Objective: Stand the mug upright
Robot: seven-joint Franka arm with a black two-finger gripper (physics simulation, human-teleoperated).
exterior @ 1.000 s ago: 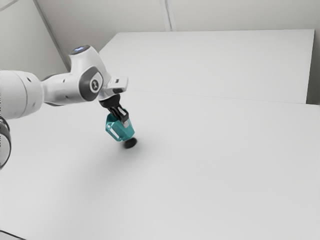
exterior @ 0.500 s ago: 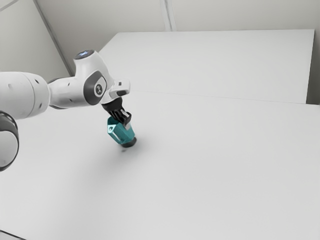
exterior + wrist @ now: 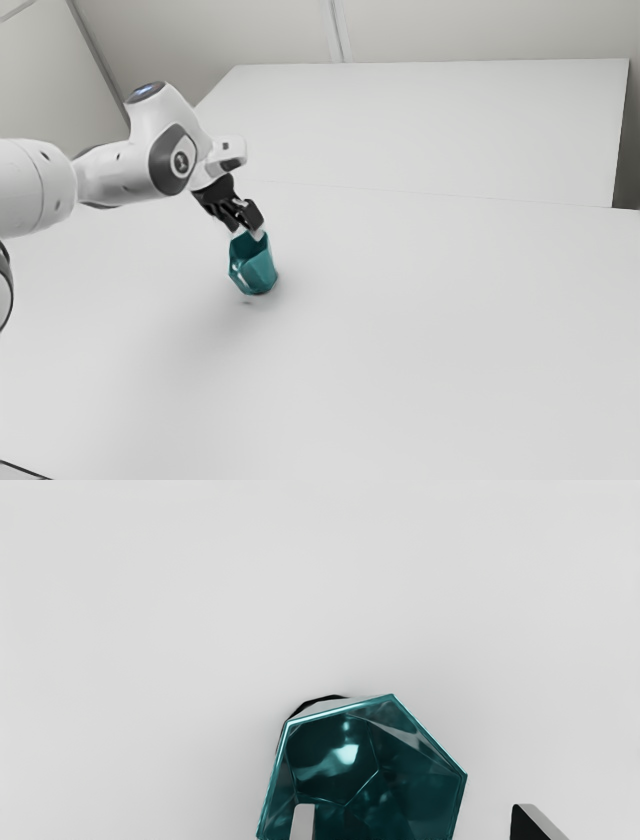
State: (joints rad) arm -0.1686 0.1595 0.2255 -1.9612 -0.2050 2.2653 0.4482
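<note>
The mug stands upright on the white tabletop, its open mouth facing up, just below the claw at the end of the arm. The claw's fingers are spread well apart and clamped on nothing: in the wrist view, one fingertip overlaps the mug's mouth, while the other lies outside its rim, with a strip of tabletop between. Seen from there, the mug's teal inside has glossy, angular faces.
</note>
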